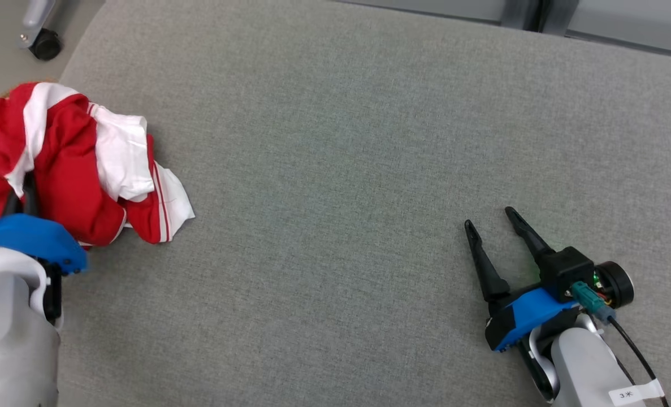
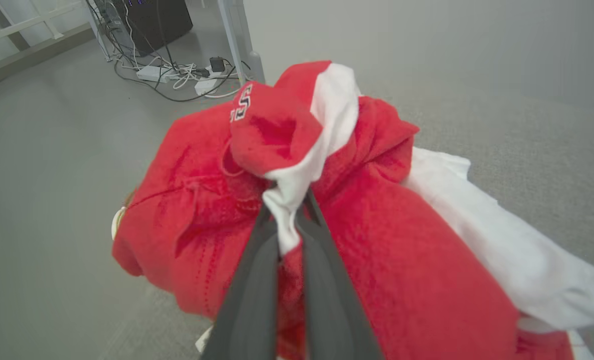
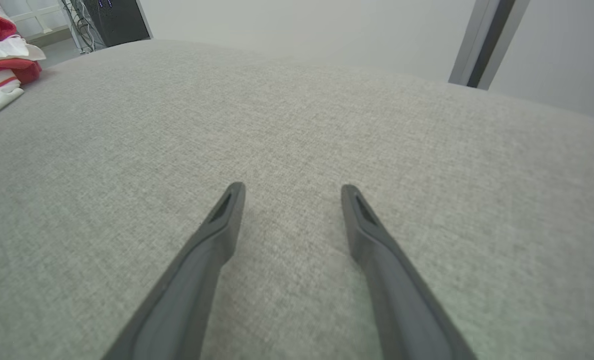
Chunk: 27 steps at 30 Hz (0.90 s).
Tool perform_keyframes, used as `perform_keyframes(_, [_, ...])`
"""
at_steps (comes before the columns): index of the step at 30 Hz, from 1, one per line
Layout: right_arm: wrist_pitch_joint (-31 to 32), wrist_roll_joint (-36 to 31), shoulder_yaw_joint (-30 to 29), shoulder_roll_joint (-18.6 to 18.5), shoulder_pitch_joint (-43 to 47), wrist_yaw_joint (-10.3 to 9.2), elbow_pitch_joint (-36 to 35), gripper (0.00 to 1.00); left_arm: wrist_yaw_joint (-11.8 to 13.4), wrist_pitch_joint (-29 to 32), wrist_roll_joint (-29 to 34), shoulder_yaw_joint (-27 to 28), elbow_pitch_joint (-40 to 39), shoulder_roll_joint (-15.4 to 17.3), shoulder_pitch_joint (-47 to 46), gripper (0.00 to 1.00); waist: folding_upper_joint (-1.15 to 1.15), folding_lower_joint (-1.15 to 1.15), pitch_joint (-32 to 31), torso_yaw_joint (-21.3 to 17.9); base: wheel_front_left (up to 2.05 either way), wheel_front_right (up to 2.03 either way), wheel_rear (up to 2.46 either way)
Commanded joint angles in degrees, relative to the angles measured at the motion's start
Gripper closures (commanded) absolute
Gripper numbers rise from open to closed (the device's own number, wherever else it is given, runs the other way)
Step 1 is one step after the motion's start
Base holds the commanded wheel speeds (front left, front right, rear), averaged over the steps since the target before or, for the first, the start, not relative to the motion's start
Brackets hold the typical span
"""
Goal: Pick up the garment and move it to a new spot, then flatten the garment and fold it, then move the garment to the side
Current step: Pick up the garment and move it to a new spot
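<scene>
The garment (image 1: pixel 81 169) is a crumpled red and white piece lying bunched at the far left edge of the grey cushioned surface (image 1: pixel 341 169). My left gripper (image 2: pixel 287 205) is shut on a white fold of the garment (image 2: pixel 377 250), its two dark fingers pinched together in the cloth; in the head view its fingertips are buried in the fabric. My right gripper (image 1: pixel 488 217) rests at the lower right, open, with nothing between its fingers (image 3: pixel 226 210). The garment (image 3: pixel 1 55) also shows at the far left of the right wrist view.
Beyond the surface's left edge lies the floor with a caster wheel (image 1: pixel 46 42). Cables and a power strip (image 2: pixel 166 75) lie on the floor by a dark cabinet. A metal post (image 3: pixel 487 40) stands behind the surface at the right.
</scene>
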Motion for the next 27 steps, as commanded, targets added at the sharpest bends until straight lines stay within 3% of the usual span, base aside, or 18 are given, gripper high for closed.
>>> perform_keyframes(1, [0.13,0.43,-0.93,-0.53,1.74,-0.09,0.98,0.0,-0.02,-0.36,-0.35,-0.85,-1.58,0.74,-1.19,1.0,0.0,0.0,-0.98,-0.23,0.0,0.0,0.0])
perform_keyframes(7, [0.08,1.76,-1.28,0.88,3.54,-0.06,0.53,0.0,-0.03,-0.39,0.14,-2.87,-15.08,2.06,0.57,1.0,0.0,0.0,-5.7,-1.86,0.0,0.0,0.0])
perform_keyframes(13, [0.06,3.61,-2.55,1.43,6.5,-0.06,0.64,0.0,-0.03,-0.37,0.77,-8.99,-26.3,1.4,1.56,1.0,0.0,0.0,-11.22,-6.38,0.0,0.0,0.0])
perform_keyframes(22, [0.07,6.39,-1.4,1.41,9.98,-0.06,0.95,0.0,-0.03,-0.38,-2.63,-21.84,-38.63,-3.95,2.4,1.0,0.0,0.0,-15.93,-17.1,0.0,0.0,0.0])
perform_keyframes(27, [0.06,6.68,-1.35,1.39,11.15,-0.06,0.82,0.0,-0.04,-0.38,-5.95,-26.38,-42.18,-9.39,3.32,1.0,0.0,0.0,-16.79,-23.39,0.0,0.0,0.0])
